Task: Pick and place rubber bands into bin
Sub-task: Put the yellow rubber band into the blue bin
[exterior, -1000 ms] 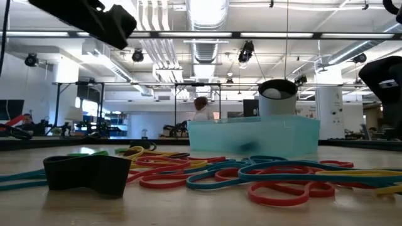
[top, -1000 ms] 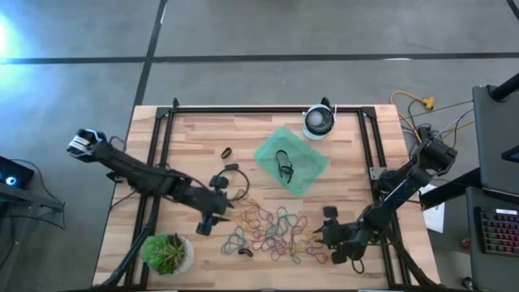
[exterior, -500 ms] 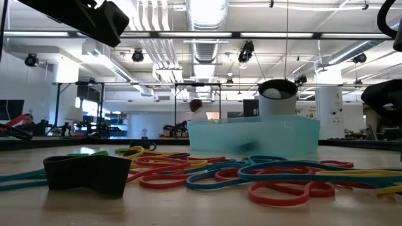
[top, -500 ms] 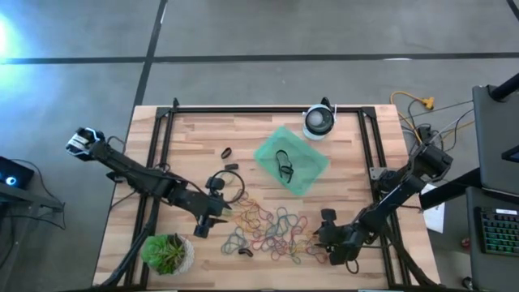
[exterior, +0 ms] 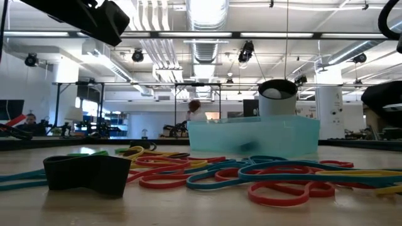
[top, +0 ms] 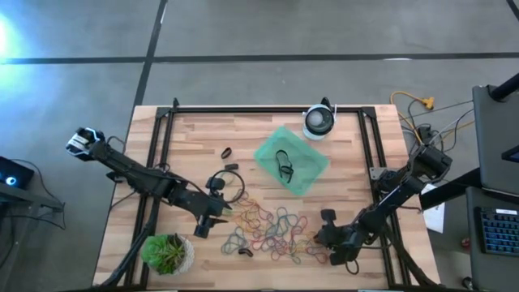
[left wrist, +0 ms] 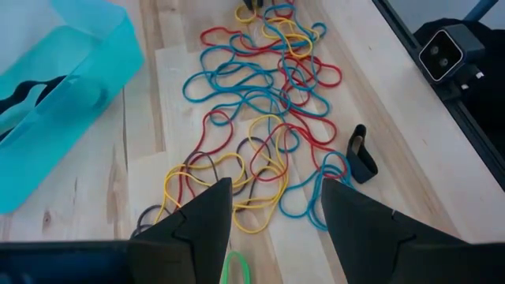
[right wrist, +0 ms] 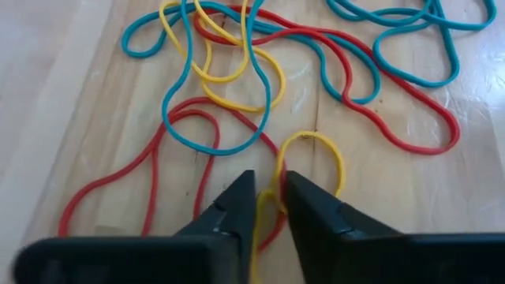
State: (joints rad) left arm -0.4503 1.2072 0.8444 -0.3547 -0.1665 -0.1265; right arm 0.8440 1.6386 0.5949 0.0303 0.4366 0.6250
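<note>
- Rubber bands (top: 272, 225) lie in a loose tangle of red, yellow, blue and dark loops on the front half of the table (top: 357, 162), between the two arms.
- Nearer the back, the bin (top: 292, 160) sits turned at an angle, just in front of a round white-and-black device (top: 319, 122); a couple of dark bands already lie inside it.
- Right gripper (right wrist: 269, 207) is down at the right edge of the pile, fingers drawn narrow around a yellow band (right wrist: 312, 162); the strand runs up between the tips, and that looks like a pinch on it.
- Left gripper (left wrist: 272, 207) hangs over the left edge of the pile with its fingers spread wide and nothing between them.
- A short black band (left wrist: 361, 151) stands on edge beside the tangle in the left wrist view.
- More black bands (top: 228, 152) lie apart, left of the bin.
- A potted plant (top: 168, 252) stands at the front left corner.
</note>
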